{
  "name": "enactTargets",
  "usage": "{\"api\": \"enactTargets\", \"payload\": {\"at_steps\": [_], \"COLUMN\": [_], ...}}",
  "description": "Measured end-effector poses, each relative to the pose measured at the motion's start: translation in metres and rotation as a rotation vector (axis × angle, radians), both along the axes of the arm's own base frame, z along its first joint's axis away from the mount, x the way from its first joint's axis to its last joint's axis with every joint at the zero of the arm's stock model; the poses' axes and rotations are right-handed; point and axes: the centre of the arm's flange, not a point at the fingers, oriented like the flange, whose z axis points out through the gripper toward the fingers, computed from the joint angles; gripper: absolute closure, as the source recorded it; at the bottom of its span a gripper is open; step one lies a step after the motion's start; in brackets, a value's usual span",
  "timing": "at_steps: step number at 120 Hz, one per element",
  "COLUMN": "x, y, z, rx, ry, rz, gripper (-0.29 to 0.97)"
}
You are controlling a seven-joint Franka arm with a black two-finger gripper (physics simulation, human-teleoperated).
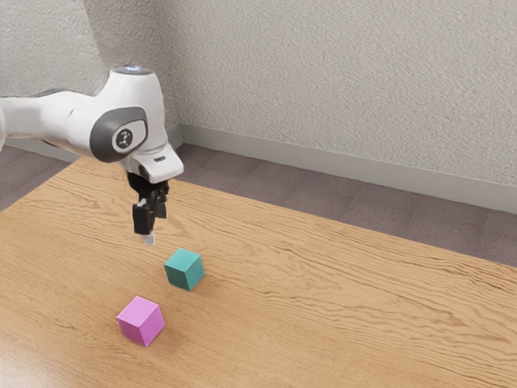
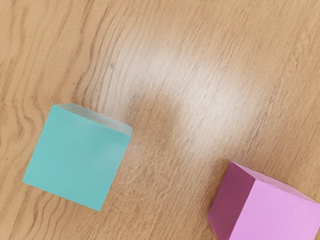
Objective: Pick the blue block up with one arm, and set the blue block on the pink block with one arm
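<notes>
Hand [image 1: 149, 234]: hangs above the bench [image 1: 339, 315], clear of both cubes and carrying nothing; whether it is apart or together cannot be told.
Blue block [image 1: 184, 269]: sits flat on the bench, just below and beside the hand, free on every side.
Pink block [image 1: 140, 321]: near the blue block, not touching it.
Handling: likely light and rigid, with smooth faces that could slip if caught by a corner.
Hold: two opposite side faces, centred, with the hand squared to them.

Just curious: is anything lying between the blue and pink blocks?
Nothing: just bare table between the blue block and pink block, clear in the wrist view.
</notes>
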Motion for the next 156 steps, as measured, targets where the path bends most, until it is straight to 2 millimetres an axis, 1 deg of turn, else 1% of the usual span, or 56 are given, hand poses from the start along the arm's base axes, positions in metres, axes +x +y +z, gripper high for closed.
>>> {"api": "enactTargets", "payload": {"at_steps": [13,20,44,58,73,92,110,115,120,128,132,142,156], "x": [0.017,0.022,0.030,0.030,0.031,0.034,0.036,0.037,0.037,0.038,0.039,0.038,0.017], "y": [0.006,0.011,0.011,0.019,0.020,0.022,0.022,0.022,0.023,0.023,0.023,0.023,0.019], "z": [-0.034,-0.045,-0.074,-0.103,-0.125,-0.145,-0.151,-0.153,-0.153,-0.152,-0.151,-0.136,-0.097], "rx": [-0.028,-0.038,-0.069,-0.102,-0.128,-0.142,-0.145,-0.145,-0.145,-0.144,-0.142,-0.133,-0.103], "ry": [-0.031,-0.053,-0.102,-0.086,-0.077,-0.078,-0.092,-0.095,-0.100,-0.107,-0.113,-0.141,-0.191], "rz": [-0.073,-0.102,-0.195,-0.209,-0.238,-0.274,-0.307,-0.315,-0.323,-0.334,-0.340,-0.354,-0.378], "gripper": [0.00,0.00,0.00,0.00,0.00,0.00,0.00,0.03,0.10,0.26,0.31,0.39,0.44]}}
